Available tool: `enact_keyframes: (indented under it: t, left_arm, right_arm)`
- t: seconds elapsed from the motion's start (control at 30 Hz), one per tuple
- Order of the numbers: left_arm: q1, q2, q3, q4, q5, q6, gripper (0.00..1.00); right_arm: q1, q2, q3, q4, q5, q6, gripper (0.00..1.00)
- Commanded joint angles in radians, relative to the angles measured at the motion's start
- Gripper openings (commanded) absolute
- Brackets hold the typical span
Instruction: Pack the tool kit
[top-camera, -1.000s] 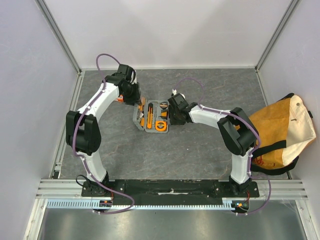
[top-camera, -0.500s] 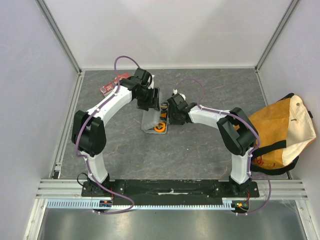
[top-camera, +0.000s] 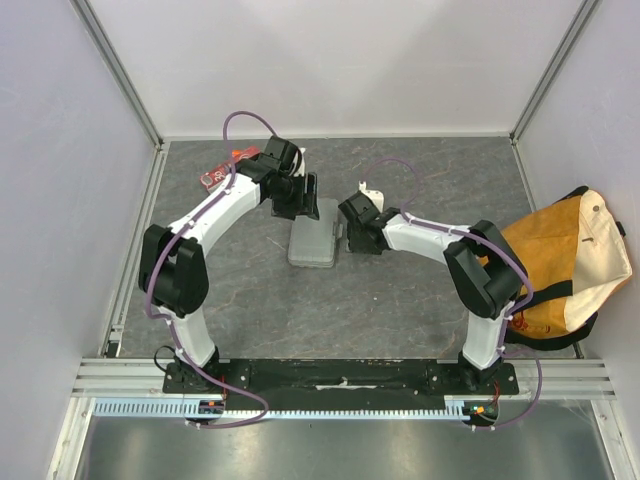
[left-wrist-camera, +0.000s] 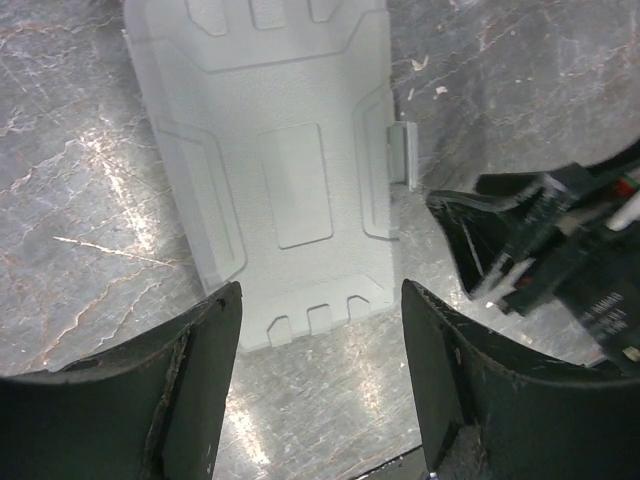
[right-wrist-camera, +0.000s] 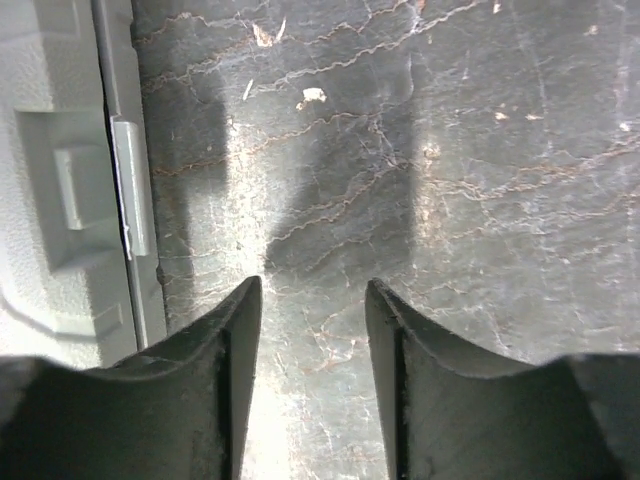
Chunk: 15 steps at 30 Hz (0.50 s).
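Between both arms on the grey stone-look worktop (top-camera: 420, 300), the flat grey plastic hinged case (top-camera: 314, 243) lies shut. Left jaws hang spread wide over its far end, right jaws parted, empty, beside its latch.

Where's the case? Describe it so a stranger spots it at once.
Start at the dark stone-patterned table, then look near its middle. The case lies flat and shut there: a pale grey rectangle with rounded corners, unlike the floppy tan bag at the right edge and the small red packet at far left.
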Motion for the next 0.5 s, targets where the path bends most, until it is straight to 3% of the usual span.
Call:
enact_keyframes:
  t: [0.0, 0.17, 0.47]
  left_arm:
    - [0.019, -0.006, -0.042, 0.031, -0.059, -0.035, 0.71]
    - [0.045, 0.040, -0.069, 0.036, -0.067, -0.028, 0.75]
    - [0.047, 0.156, -0.115, -0.038, -0.016, 0.021, 0.79]
  right_arm:
    - [-0.011, -0.085, 0.055, -0.033, 0.020, 0.012, 0.58]
    - [-0.019, -0.088, 0.144, -0.035, -0.058, -0.003, 0.88]
    - [-0.019, 0.056, 0.270, -0.050, -0.120, -0.037, 0.90]
